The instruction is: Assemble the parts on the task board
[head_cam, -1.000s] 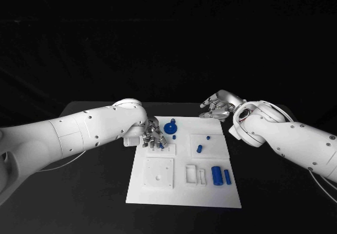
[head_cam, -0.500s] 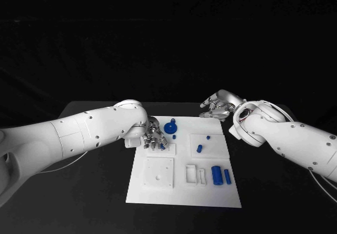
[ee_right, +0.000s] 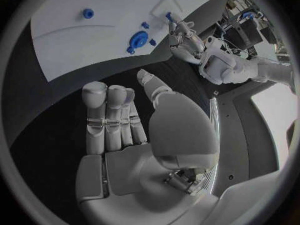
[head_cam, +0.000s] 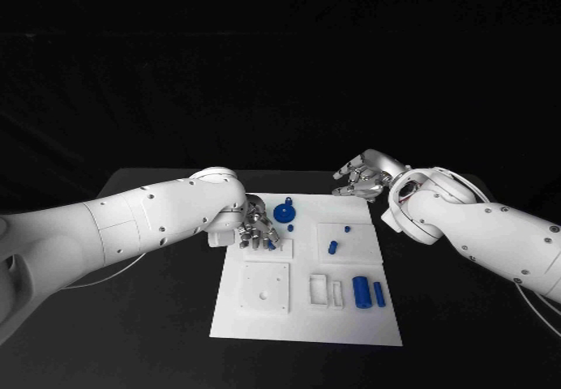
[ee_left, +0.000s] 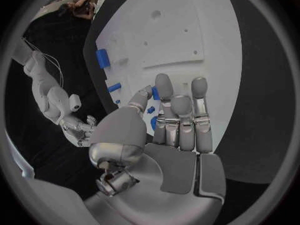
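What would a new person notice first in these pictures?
Probably the white task board in the middle of the black table, with small blue parts on it. The left hand holds a small blue part at the board's far left corner, while the right hand hovers empty beyond the far edge.

**Left hand low on the board, right hand raised beyond it**

The left hand [head_cam: 255, 231] sits fingers-down on the task board's [head_cam: 306, 320] far left part, beside a round blue part [head_cam: 284, 214]. The right hand [head_cam: 362, 180] hovers over the black tabletop [head_cam: 456, 316], holding nothing. Blue cylinders [head_cam: 367, 292] lie near the board's right edge.
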### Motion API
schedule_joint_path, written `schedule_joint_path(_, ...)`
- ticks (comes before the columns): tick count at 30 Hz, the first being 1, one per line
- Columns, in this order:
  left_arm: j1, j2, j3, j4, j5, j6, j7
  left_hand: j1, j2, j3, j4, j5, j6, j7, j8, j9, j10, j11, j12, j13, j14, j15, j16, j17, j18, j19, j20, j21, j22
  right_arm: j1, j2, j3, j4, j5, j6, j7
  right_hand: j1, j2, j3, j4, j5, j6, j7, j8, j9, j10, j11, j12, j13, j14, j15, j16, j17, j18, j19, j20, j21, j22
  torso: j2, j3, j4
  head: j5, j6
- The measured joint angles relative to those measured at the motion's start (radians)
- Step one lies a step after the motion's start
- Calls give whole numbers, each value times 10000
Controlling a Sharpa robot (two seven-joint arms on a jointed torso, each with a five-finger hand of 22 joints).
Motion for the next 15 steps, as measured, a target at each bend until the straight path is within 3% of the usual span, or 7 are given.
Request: schedule_joint_path(15, -1, -58, 1, 68, -2, 0, -33, 8, 8, -5, -5, -3, 1, 0, -17, 25, 1, 0, 0, -1, -15, 17, 39, 1, 0, 0, 0, 0, -2, 0, -19, -3, -56, 1, 1, 3, 0, 0, 0, 0, 0, 0, 0, 0, 0, 0, 0, 0, 0, 0, 0, 0, -2, 1, 0, 0, 0, -1, 6, -4, -9, -4, -28)
